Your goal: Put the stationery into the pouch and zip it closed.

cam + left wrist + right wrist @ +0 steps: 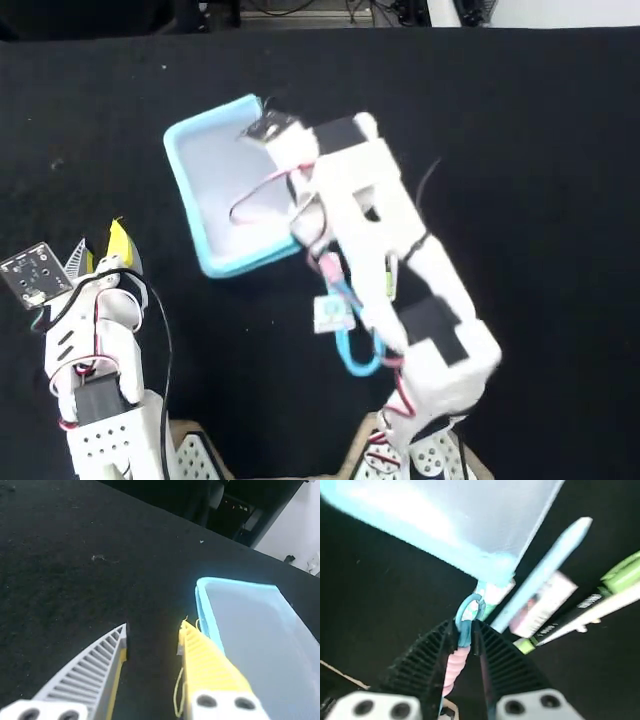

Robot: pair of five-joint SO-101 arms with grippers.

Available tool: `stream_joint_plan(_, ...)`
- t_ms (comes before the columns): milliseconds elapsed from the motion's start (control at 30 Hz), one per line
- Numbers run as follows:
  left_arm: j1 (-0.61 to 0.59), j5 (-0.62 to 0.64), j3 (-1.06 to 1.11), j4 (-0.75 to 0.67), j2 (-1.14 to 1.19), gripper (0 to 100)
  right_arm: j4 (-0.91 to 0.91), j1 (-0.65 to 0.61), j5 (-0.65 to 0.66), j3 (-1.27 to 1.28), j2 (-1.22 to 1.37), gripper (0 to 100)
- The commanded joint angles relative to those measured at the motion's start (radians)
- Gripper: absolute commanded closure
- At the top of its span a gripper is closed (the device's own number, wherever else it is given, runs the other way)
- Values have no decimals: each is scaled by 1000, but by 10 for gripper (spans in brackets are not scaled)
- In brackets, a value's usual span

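pouch (205, 185) | zip pull (468, 614) pinched between right jaws | left jaws apart, nearby

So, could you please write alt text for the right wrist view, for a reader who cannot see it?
The right tool is shut on a blue loop at a corner of the light blue pouch. Beside it, a light blue pen and a green marker lie on the black table.

One side of the light-blue translucent plastic pouch (215, 190) is covered by the white right arm (390, 230). The teal zip ring (470, 611) is half hidden inside the right gripper (465, 627). A blurred pink-and-white printed object (542, 602) cannot be identified.
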Motion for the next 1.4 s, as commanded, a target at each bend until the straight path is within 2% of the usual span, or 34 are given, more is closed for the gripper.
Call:
stream_joint_plan(0,-7,6,21,-18,-2,827,-153,-75,-51,282,-249,988)
stream_joint_plan(200,12,6,21,-15,-2,827,-463,-126,-94,725,-509,988)
stream_joint_plan(433,12,6,21,-15,-2,827,-695,-120,-95,967,-499,988)
stream_joint_plan(533,12,6,21,-14,-2,827,-740,-46,-89,978,-460,988)
stream_joint_plan(667,12,6,21,-14,-2,827,-798,143,-61,957,-407,988)
stream_joint_plan(800,13,6,21,-14,-2,827,-804,276,71,915,-364,988)
stream_joint_plan(967,13,6,21,-14,-2,827,-802,356,110,877,-377,988)
stream_joint_plan(1067,13,6,21,-14,-2,827,-783,344,107,898,-409,988)
stream_joint_plan(1233,13,6,21,-15,-2,827,-647,227,101,957,-503,988)
stream_joint_plan(1367,13,6,21,-15,-2,827,-624,160,2,1053,-601,988)
